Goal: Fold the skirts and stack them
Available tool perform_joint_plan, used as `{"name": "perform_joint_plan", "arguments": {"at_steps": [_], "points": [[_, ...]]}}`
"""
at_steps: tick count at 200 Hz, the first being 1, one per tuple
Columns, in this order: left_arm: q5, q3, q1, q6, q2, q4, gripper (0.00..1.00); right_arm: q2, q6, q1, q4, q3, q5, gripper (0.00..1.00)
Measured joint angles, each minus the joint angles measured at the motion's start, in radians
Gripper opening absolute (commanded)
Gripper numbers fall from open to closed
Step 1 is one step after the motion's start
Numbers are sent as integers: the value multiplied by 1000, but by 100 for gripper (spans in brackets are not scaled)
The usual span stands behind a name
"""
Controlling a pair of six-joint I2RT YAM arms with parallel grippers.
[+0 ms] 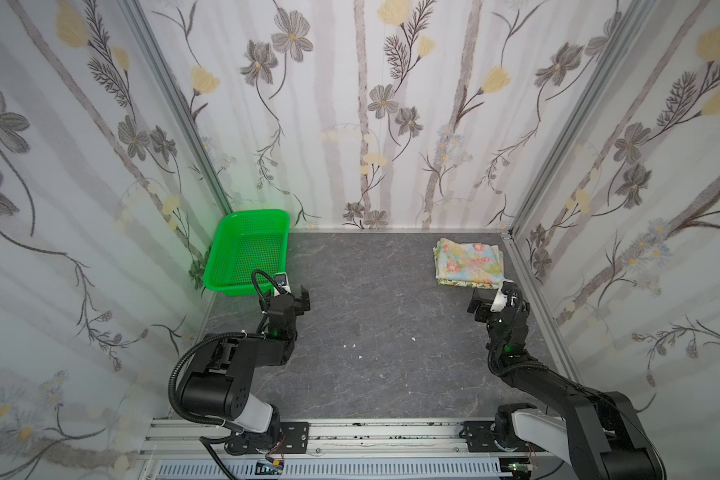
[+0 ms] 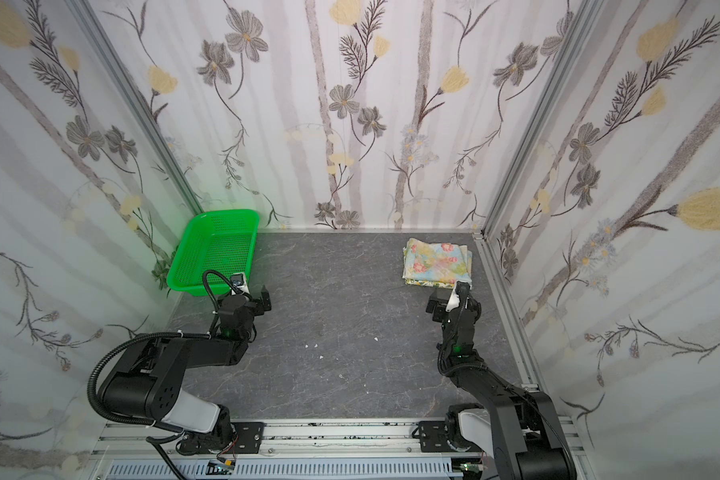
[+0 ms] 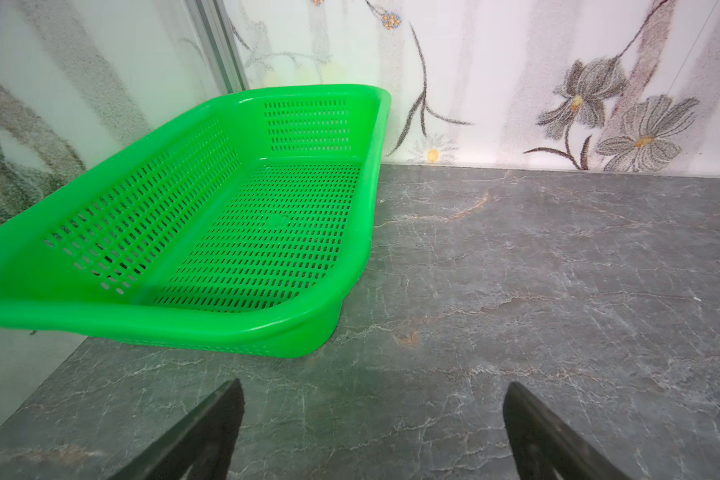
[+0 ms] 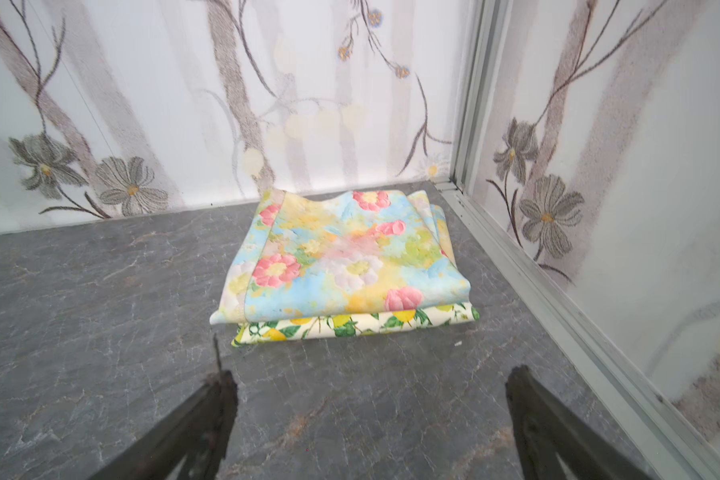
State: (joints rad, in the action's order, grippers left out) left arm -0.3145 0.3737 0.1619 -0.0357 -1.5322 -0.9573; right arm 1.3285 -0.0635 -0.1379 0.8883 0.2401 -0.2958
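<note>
Both skirts lie folded and stacked in the far right corner of the table. The pastel blue-yellow skirt with pink flowers [image 1: 468, 259] [image 2: 437, 259] [image 4: 341, 257] lies on top. Under it, the cream lemon-print skirt [image 1: 466, 284] [image 2: 429, 283] [image 4: 350, 326] shows only as a strip along the near edge. My right gripper [image 1: 491, 291] [image 2: 447, 294] [image 4: 371, 374] hovers just in front of the stack, open and holding nothing. On the left, my left gripper [image 1: 295, 297] [image 2: 258, 300] [image 3: 373, 384] is open and empty over bare table, near the basket's front corner.
A green perforated basket [image 1: 258, 212] [image 2: 225, 212] [image 3: 184, 320] sits empty in the far left corner, tilted against the wall. Flower-papered walls close three sides, with an aluminium rail [image 4: 516, 266] beside the stack. Small white specks [image 1: 352, 345] dot the dark stone-pattern tabletop [image 1: 371, 291].
</note>
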Motion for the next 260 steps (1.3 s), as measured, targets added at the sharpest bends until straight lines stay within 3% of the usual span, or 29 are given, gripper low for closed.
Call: {"name": "perform_joint_plan", "arguments": {"at_steps": [31,55,82,116,260], "points": [[104,-39,-74,15,3,-81,100,103,59,-22,211,-37,-53,100],[212,-109,-136,43,-33,-204,100,111,64,-3,275,-45,-54,100],[322,-150,-142,47,-46,-283,100,165,40,66,348,-47,-15,100],[360,-151,-149,53,-50,-341,100,175,19,82,364,-45,29,100],[265,-151,-156,108,-51,-364,100,174,11,83,379,-48,35,100]]}}
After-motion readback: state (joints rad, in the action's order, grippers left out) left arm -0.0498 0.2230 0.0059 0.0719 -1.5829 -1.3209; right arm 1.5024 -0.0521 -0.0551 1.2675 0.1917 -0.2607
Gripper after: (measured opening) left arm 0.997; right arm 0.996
